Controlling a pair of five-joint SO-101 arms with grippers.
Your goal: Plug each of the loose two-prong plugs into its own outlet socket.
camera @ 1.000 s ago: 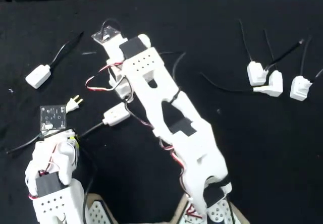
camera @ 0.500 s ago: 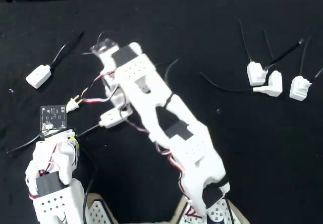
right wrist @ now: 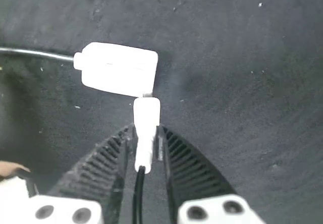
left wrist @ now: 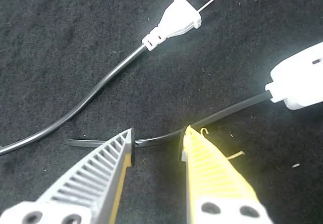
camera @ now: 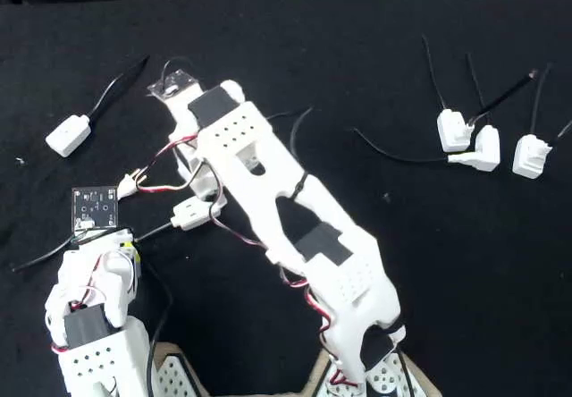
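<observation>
My right gripper (right wrist: 145,133) is shut on a white plug (right wrist: 146,120). The plug's front end touches a white outlet socket (right wrist: 117,68) near the end away from its cable, and the prongs are hidden. In the high view this socket (camera: 192,211) lies under my right arm (camera: 237,142). A loose two-prong plug (left wrist: 177,16) lies on the black cloth, also seen as the plug (camera: 132,182) left of the socket. My left gripper (left wrist: 157,142) is open just above the socket's black cable (left wrist: 222,114), with nothing held.
Another white outlet socket (camera: 68,134) with its cable lies at the far left. Three white cable ends (camera: 483,147) sit at the right side. Red and black arm wires (camera: 165,160) hang near the loose plug. The table edge runs along the back.
My right arm has swung left with the held plug. The socket it touches has slid left and slightly toward the front. The left arm has kept still.
</observation>
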